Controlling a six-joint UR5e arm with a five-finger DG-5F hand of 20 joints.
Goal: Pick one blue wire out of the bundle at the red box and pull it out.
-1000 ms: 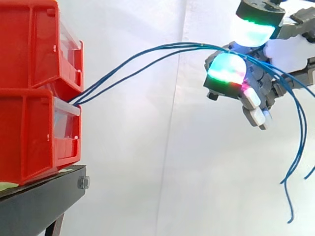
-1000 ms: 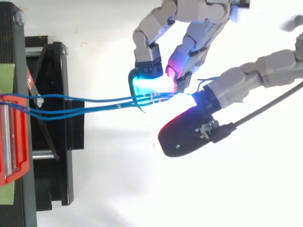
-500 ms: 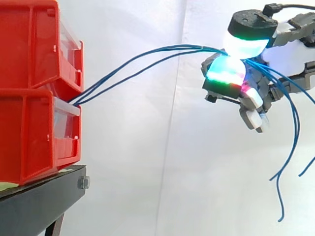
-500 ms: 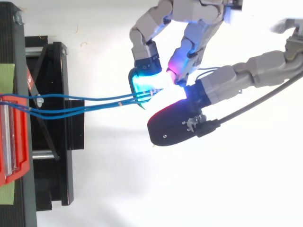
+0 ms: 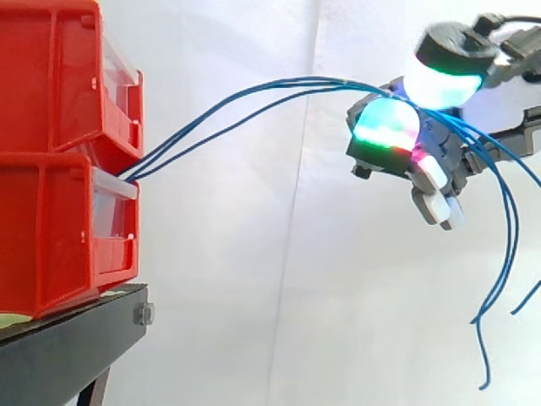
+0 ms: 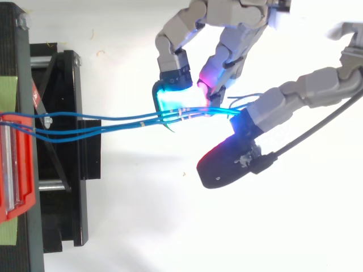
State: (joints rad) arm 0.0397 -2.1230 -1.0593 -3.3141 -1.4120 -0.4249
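Hand [image 5: 387,125] at upper right meets the blue wires [image 5: 296,83]; whether it grips them is unclear. They stretch leftward to the red box [image 5: 51,237].

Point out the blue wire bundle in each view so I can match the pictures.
Side view: the blue wires arc from the left up to the hand, upper right.
Top view: they run level from the left edge to the hand, centre.
Shared landmark: the red bins where they start.
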